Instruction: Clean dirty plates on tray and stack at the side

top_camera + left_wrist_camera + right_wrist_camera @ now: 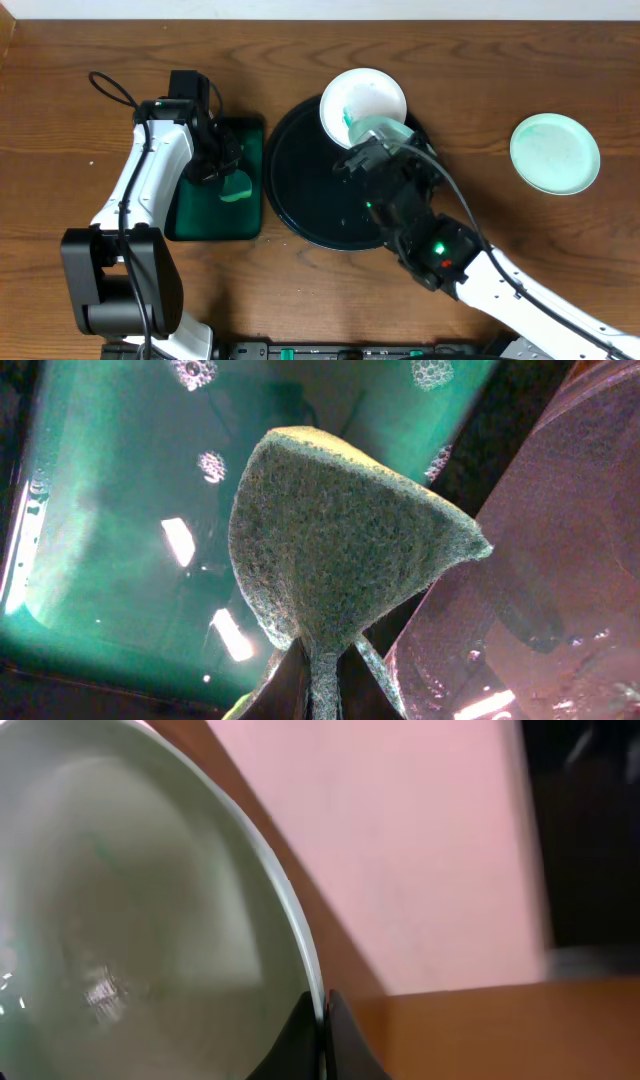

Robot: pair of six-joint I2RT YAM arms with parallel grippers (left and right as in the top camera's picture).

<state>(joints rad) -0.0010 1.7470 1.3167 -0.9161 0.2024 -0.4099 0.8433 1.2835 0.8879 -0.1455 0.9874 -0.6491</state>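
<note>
Three plates show from overhead. A white plate (365, 95) smeared with green sits at the far edge of the black tray (300, 190). A pale mint plate (555, 152) lies alone on the bare tabletop (480, 60), well to the right. A second mint plate (150, 920) is held tilted over the tray, just beside the white one. The right gripper (320, 1025) is pinched narrow on that tilted plate's thin rim. The left gripper (320, 670) is clamped on the waist of a sponge (330, 540), which hangs over the small green tray (100, 510), whose wet bottom is dotted with bubbles.

The step in hand looks like the scrubbing of the second plate: one seems done and set aside, and the white one waits. Next, the right gripper lowers the plate and lets go.

The plates are shallow, smooth and glossy, and probably slippery when wet. A pinch on the edge gives little hold against pressing. The sponge is coarse, fibrous and soft, squeezed into a fan by the grip. The black tray is glossy with a low rim, and the tabletop is brown wood grain.
</note>
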